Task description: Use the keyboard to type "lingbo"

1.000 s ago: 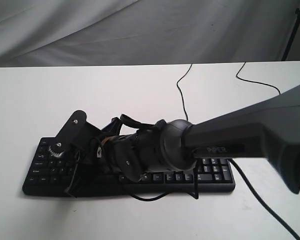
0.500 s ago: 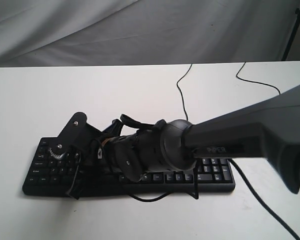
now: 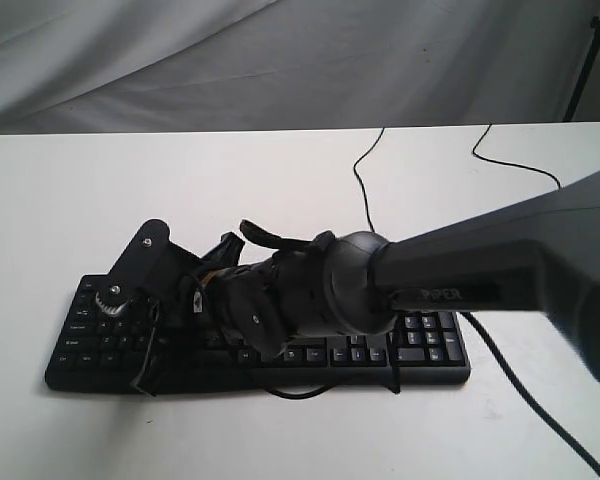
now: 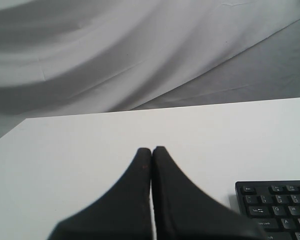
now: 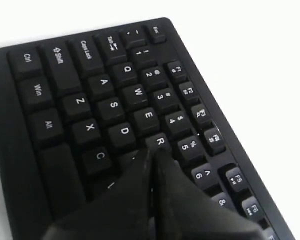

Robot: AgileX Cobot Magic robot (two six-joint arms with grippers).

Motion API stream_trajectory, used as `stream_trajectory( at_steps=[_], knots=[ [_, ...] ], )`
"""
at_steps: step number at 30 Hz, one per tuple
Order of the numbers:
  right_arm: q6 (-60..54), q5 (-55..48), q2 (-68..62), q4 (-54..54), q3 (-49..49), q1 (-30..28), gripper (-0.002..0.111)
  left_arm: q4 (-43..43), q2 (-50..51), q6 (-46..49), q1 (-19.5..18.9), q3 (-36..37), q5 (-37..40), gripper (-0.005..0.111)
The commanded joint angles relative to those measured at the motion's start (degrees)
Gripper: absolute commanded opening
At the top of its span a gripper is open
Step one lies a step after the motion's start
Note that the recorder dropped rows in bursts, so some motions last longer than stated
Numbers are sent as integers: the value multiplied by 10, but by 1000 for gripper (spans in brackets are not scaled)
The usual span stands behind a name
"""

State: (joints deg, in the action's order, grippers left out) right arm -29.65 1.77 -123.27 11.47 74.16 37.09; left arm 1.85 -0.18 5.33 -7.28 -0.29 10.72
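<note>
Keyboard [image 3: 430,345] lies near, left of centre, right arm [image 3: 480,270] over it. Left gripper [image 4: 151,150], pressed together, hangs clear of it. Right gripper [image 5: 151,152], tips together, sits by the R key [image 5: 159,142]. Light and stiff, it probably skids, so tap, never grip.

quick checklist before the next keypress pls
1. Right end effector shut for poking: ok, fingers pressed together.
2. Tip on the wanted key: cannot tell; it sits beside the R key and hides what is beneath.
3. Tip touching a key: cannot tell from any view.
4. Left end effector off the keys: ok, shut, above bare table beside the keyboard corner.
5. Keyboard flat on the table: ok.
6. Cable away from the keys: ok, it trails off across the table behind.
</note>
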Motion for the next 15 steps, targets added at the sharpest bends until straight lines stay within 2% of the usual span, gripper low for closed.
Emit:
stream_trajectory(
  at_steps=[1,6,15],
  knots=[
    [1,-5,27,-10,-21,-1,0,0,2,-2,2,3,-2,1],
    [1,15,49,-10,-60,-1,0,0,2,-2,2,3,-2,1],
    [1,19,42,-15,-61,10,0,0,2,-2,2,3,-2,1]
  ],
)
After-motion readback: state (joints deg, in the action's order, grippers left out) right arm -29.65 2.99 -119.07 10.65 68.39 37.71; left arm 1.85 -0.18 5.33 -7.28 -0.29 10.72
